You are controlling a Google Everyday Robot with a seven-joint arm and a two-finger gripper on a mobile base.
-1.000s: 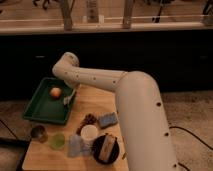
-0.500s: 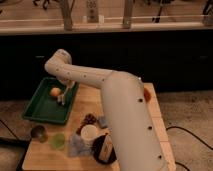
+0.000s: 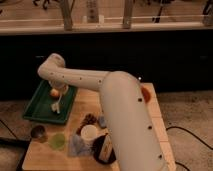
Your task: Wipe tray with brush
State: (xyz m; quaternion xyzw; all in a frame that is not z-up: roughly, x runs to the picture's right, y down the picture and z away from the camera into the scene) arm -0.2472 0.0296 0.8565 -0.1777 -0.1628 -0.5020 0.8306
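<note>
The dark-green tray (image 3: pixel 35 109) lies at the left end of the wooden table. My white arm reaches over it from the right, with its elbow high at the tray's far edge. My gripper (image 3: pixel 59 96) points down into the middle of the tray and is shut on the brush (image 3: pixel 56 106). The brush's pale head hangs below the gripper and touches the tray floor. A small orange ball (image 3: pixel 53 92) lies in the tray right beside the gripper. The arm passes over the tray's far right corner.
In front of the tray stand a metal cup (image 3: pixel 38 132), a green cup (image 3: pixel 57 141), a white cup (image 3: pixel 90 134) and a black plate (image 3: pixel 102 149). A blue sponge (image 3: pixel 102 121) and a brown clump (image 3: pixel 89 120) lie mid-table. An orange object (image 3: pixel 146 94) sits far right.
My arm has swung left, carrying the brush from the tray's right side toward its middle and front. The orange ball stays where it was.
</note>
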